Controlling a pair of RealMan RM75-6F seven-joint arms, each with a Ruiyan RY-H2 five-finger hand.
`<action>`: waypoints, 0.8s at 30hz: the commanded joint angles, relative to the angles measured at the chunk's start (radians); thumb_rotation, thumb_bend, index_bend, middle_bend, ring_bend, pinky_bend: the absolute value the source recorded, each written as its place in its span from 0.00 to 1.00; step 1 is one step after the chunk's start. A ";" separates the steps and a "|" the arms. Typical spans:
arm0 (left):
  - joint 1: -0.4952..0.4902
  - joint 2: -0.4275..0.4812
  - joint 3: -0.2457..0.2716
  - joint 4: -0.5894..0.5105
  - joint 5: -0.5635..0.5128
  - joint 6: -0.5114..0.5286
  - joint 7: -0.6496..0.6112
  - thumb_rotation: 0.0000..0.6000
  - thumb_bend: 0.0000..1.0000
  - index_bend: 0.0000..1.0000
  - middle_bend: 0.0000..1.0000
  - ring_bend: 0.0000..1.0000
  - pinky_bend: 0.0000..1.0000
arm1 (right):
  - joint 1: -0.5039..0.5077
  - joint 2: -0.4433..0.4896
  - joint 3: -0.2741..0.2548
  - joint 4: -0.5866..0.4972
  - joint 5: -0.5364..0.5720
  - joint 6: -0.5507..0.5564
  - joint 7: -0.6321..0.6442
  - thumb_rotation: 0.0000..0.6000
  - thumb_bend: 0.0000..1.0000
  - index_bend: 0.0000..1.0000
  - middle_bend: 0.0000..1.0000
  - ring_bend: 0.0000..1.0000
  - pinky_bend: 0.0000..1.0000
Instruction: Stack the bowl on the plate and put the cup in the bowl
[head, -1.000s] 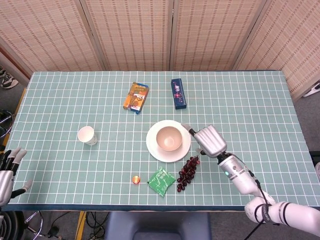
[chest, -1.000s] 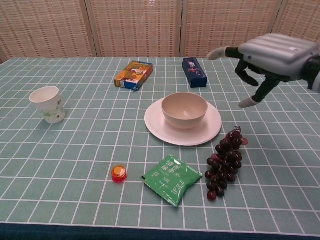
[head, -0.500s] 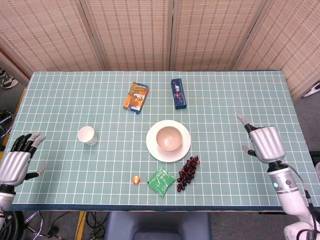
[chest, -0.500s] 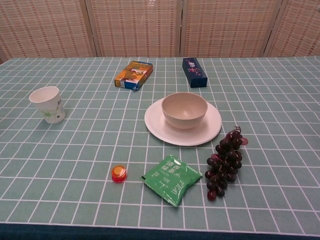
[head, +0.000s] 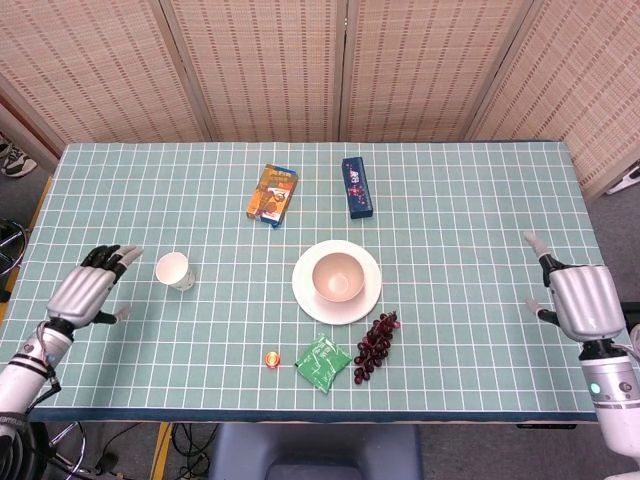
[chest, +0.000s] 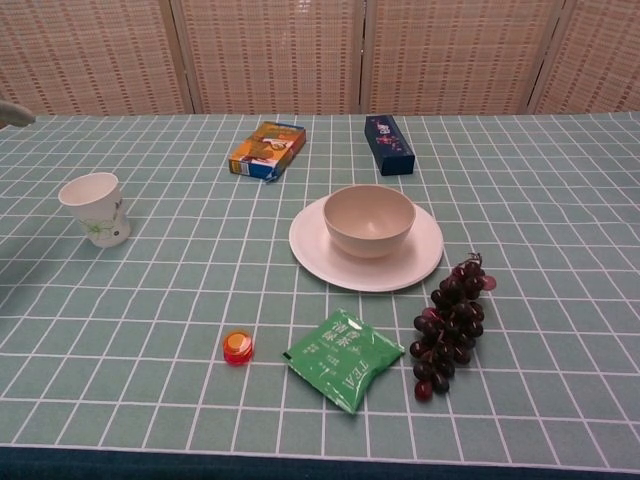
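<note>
A beige bowl (head: 337, 277) (chest: 369, 219) sits on the white plate (head: 365, 300) (chest: 425, 255) at the table's middle. The white paper cup (head: 174, 271) (chest: 95, 209) stands upright to the left, apart from the plate. My left hand (head: 88, 292) hovers open just left of the cup, fingers spread toward it; only a fingertip (chest: 12, 115) shows at the chest view's left edge. My right hand (head: 578, 298) is open at the far right edge of the table, holding nothing.
A bunch of dark grapes (head: 375, 343) (chest: 449, 320) lies right of a green packet (head: 322, 362) (chest: 345, 357). A small orange cap (head: 271, 358) (chest: 237, 347) sits in front. An orange box (head: 272, 194) (chest: 267, 149) and a dark blue box (head: 357, 186) (chest: 389, 143) lie behind the plate.
My right hand pulled away from beside the plate to the table's far right edge. My left hand came in from the left edge toward the cup.
</note>
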 joint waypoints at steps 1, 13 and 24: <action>-0.073 -0.015 -0.009 0.024 -0.067 -0.098 0.050 1.00 0.26 0.00 0.00 0.00 0.05 | -0.008 0.001 -0.002 0.001 -0.007 0.000 0.004 1.00 0.12 0.11 0.58 0.75 1.00; -0.234 -0.089 0.006 0.145 -0.256 -0.316 0.140 1.00 0.26 0.00 0.00 0.00 0.05 | -0.041 -0.004 -0.005 0.014 -0.015 -0.006 0.025 1.00 0.12 0.11 0.58 0.75 1.00; -0.318 -0.152 0.040 0.207 -0.362 -0.373 0.181 1.00 0.26 0.00 0.00 0.00 0.05 | -0.055 -0.012 0.001 0.032 -0.018 -0.018 0.044 1.00 0.12 0.11 0.58 0.75 1.00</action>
